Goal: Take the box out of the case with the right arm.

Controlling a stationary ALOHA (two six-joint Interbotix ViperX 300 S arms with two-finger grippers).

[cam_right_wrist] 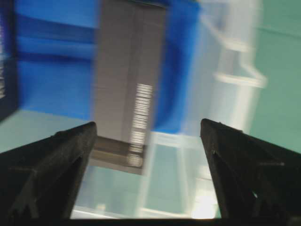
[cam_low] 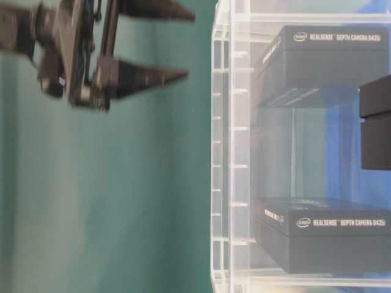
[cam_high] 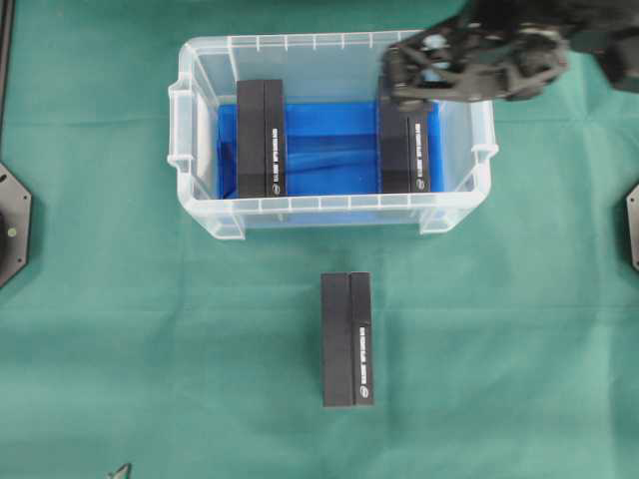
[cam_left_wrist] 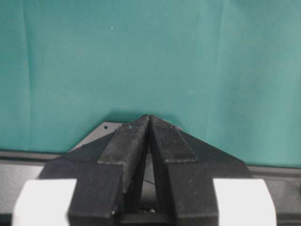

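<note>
The clear case (cam_high: 329,204) holds two black boxes on its blue lining, one at the left (cam_high: 262,138) and one at the right (cam_high: 407,152). My right gripper (cam_high: 404,80) hovers open over the far end of the right box, above the case's back right corner. In the table-level view the right gripper (cam_low: 189,44) is above the case's rim, with nothing between its fingers. The right wrist view is blurred; the gripper (cam_right_wrist: 148,123) looks down on a box (cam_right_wrist: 127,70). My left gripper (cam_left_wrist: 149,117) is shut and empty over green cloth.
A third black box (cam_high: 347,339) lies on the green cloth in front of the case. Black arm bases sit at the left edge (cam_high: 12,225) and the right edge (cam_high: 632,228) of the table.
</note>
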